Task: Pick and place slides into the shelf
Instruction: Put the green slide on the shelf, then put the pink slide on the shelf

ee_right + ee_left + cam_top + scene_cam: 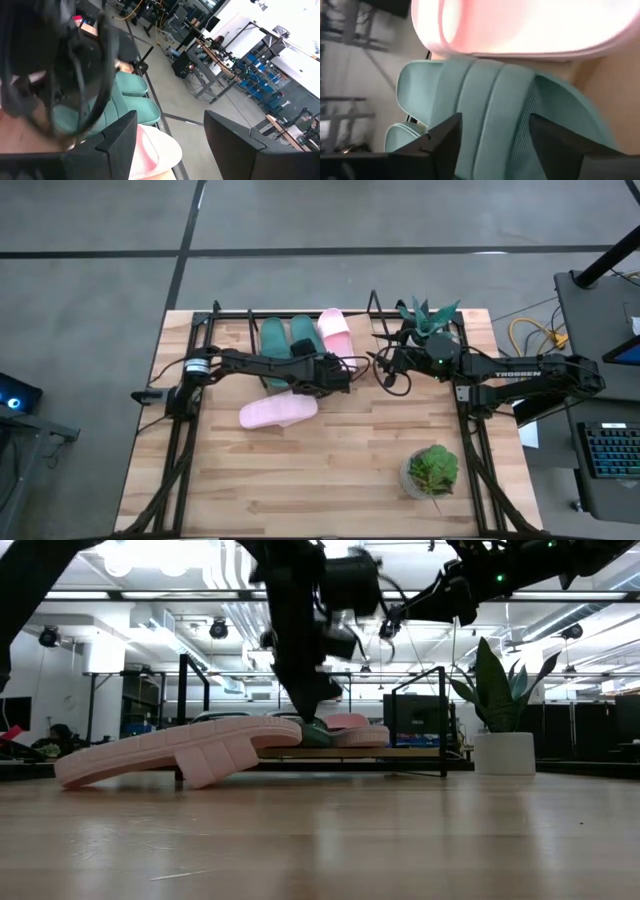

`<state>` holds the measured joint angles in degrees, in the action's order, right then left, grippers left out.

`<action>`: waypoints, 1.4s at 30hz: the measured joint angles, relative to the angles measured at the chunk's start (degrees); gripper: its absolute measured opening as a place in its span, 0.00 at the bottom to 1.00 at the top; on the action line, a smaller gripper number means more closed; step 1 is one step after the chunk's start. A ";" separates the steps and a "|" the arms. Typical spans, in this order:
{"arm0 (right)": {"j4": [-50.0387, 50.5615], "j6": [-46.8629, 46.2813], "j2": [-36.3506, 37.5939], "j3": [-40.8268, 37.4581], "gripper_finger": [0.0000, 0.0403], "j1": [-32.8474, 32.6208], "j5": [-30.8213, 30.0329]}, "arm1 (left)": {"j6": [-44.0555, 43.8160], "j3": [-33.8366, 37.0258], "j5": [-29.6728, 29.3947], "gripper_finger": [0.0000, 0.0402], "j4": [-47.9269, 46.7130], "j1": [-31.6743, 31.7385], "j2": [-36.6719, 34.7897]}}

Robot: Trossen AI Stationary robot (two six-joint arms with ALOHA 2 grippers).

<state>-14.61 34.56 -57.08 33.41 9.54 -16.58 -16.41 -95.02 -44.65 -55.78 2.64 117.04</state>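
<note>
Here, the left gripper [345, 377] was spread above a teal slide [520, 110] on the shelf [215, 320]. The right gripper [385, 370] was held open nearby.

Four slide sandals in all: two teal-green slides [275, 337] [303, 335] and two pale pink slides [335, 332] [277, 412]; one wire-frame shelf [372, 308]; two potted plants [431, 319] [432, 471]; two robot arms
</note>
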 joint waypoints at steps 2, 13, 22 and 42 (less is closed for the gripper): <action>0.28 0.01 -0.01 0.00 0.54 0.01 -0.01 | 0.69 -0.08 2.44 0.56 -0.04 -0.65 -2.23; 2.97 0.48 -0.26 -0.16 0.54 0.01 16.16 | 1.80 1.80 14.26 0.59 0.00 -5.57 -17.49; -5.96 12.65 -7.70 -5.36 0.54 -5.63 31.78 | 1.56 7.87 10.77 0.59 4.36 -15.50 -28.78; -22.39 23.95 -46.64 9.32 0.54 -14.67 11.04 | -6.24 17.89 -1.33 0.59 7.31 -26.65 -35.74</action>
<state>-37.00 58.50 -103.72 42.73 -5.13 -5.54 -22.65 -77.13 -45.98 -48.47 -24.01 81.30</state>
